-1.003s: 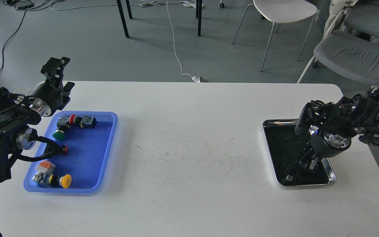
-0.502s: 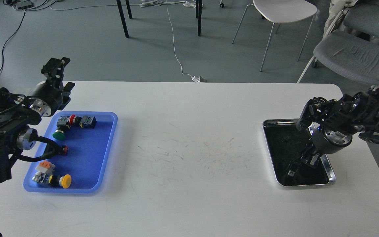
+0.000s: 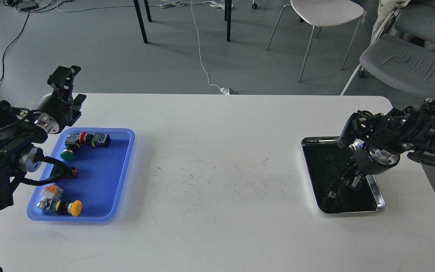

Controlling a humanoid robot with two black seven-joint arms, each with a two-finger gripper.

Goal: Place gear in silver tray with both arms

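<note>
The silver tray point(image 3: 380, 196) lies at the right of the white table, with a dark mirror-like bottom. My right gripper point(image 3: 350, 180) points down into the tray, just above its bottom, dark against the dark surface, so its fingers cannot be told apart. A small grey piece point(image 3: 332, 194) shows on the tray bottom below it; I cannot tell whether it is a part or a reflection. My left gripper point(image 3: 65, 75) is raised beyond the far left corner of the blue tray point(image 3: 123, 170), with its fingers apart and nothing between them.
The blue plastic tray holds several switch parts: a green button point(image 3: 67, 154), a red button point(image 3: 83, 136), a yellow button point(image 3: 75, 208) and an orange-topped block point(image 3: 51, 190). Chairs point(image 3: 406, 64) and cables stand on the floor beyond the table's far edge.
My right gripper has moved a little toward the far side of the silver tray. The left arm has not moved.
</note>
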